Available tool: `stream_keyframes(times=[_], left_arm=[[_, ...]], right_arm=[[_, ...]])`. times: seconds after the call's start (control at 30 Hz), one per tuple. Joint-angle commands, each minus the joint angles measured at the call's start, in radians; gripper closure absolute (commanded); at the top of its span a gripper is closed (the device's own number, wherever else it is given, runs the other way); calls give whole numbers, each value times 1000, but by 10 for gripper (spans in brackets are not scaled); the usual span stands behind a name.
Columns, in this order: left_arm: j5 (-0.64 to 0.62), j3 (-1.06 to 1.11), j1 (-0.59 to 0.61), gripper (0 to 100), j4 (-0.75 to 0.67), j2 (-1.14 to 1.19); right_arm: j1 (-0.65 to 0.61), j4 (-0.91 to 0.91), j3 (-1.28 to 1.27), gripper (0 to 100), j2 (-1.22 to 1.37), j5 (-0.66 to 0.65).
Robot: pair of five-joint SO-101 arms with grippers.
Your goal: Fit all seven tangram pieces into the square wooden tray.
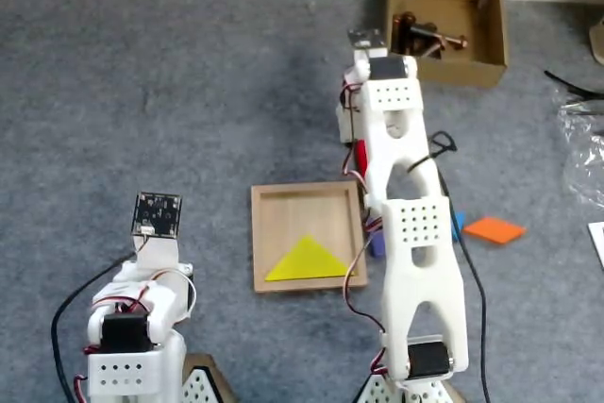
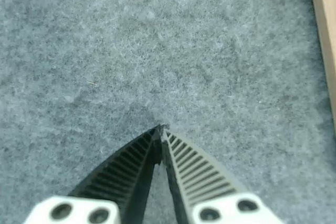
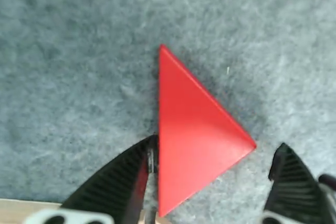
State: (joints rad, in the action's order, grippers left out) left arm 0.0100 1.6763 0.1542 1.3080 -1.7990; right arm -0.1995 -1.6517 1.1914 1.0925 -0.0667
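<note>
- Tray (image 1: 261, 233): on grey carpet (image 1: 142, 92), mid-table. It holds one piece, the yellow triangle (image 1: 305, 260), lying along its near edge.
- Red triangle (image 3: 194, 135): flat on the carpet, outside the tray, just beyond its far right corner.
- Right gripper (image 3: 218, 145): over the red triangle, jaws apart and straddling it. One finger (image 3: 126, 177) is at the straight edge, the other clear of the corner.
- Left gripper (image 2: 160, 129): jaws together, holding nothing, above bare carpet left of the tray.
- Orange piece (image 1: 493, 229), blue piece (image 1: 457, 224): on the carpet right of the tray.
- Step, as judged: picking up the red triangle, apparently the second of seven.
- Next move calls for: closing squarely on the thin piece, lifting it, then turning it to seat against the yellow triangle.
</note>
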Motion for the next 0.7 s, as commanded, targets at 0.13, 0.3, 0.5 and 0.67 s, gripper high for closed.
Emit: stream_keyframes(times=[0.13, 0.3, 0.5, 0.67], left_arm=[[-5, 21, 10, 994, 5, 2], [-5, 21, 10, 994, 5, 2], [-5, 21, 10, 994, 5, 2], [-5, 21, 10, 994, 5, 2]], right_arm=[[-1, 51, 36, 674, -77, -12], [-1, 54, 44, 674, -8, -12], [-1, 45, 67, 674, 50, -12], [-1, 39, 71, 674, 51, -12]])
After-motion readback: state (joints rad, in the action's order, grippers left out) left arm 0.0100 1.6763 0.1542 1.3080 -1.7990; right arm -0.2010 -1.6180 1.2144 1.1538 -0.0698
